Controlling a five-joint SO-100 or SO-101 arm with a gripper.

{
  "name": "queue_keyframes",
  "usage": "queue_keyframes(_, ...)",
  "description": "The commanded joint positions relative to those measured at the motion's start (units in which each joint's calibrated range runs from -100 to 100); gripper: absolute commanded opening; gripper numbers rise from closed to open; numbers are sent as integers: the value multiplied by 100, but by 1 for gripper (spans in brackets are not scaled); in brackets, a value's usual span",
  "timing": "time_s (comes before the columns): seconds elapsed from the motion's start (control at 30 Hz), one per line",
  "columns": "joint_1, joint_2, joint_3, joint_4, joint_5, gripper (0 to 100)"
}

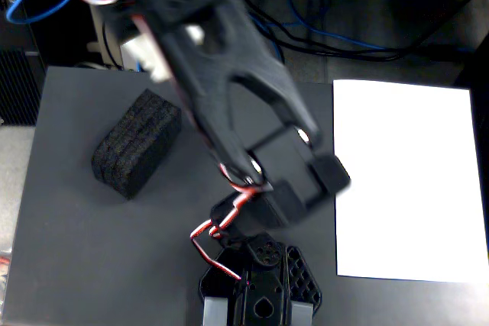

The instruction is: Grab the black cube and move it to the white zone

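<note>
The black cube (137,143), an oblong block of black spongy foam with ridged, layered sides, lies free on the left part of the dark grey tabletop (84,250) in the fixed view, turned at a slant to the table edges, with nothing touching it. The white zone (409,181), a large plain white rectangular sheet of paper, lies flat on the right part of the table, well apart from the block. Between them rises the glossy black plastic robot arm (221,89), blurred and close to the lens, its base (260,288) at the lower middle of the table with red and white wires looping beside it. The gripper cannot be made out for certain in the blur, so whether its fingers are spread or closed cannot be told; nothing appears to be held. The risks, as I judge them: the foam is soft and slanted, so fingers not turned to its narrow sides could push it away or squash it and lose it; a block carried low could catch the paper's edge and shift the sheet. Blue and black cables hang behind the table, beyond the path; nothing else lies between block and paper but the arm itself
</note>
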Motion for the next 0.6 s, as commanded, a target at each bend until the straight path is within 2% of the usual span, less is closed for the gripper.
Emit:
queue_keyframes(0.0,-287,647,-314,77,34,2)
queue_keyframes(0.1,-236,1092,-305,85,463,2)
queue_keyframes(0.27,-398,1101,-305,103,542,2)
queue_keyframes(0.4,-1192,1042,211,111,505,2)
queue_keyframes(0.57,-1192,-1318,1263,137,296,2)
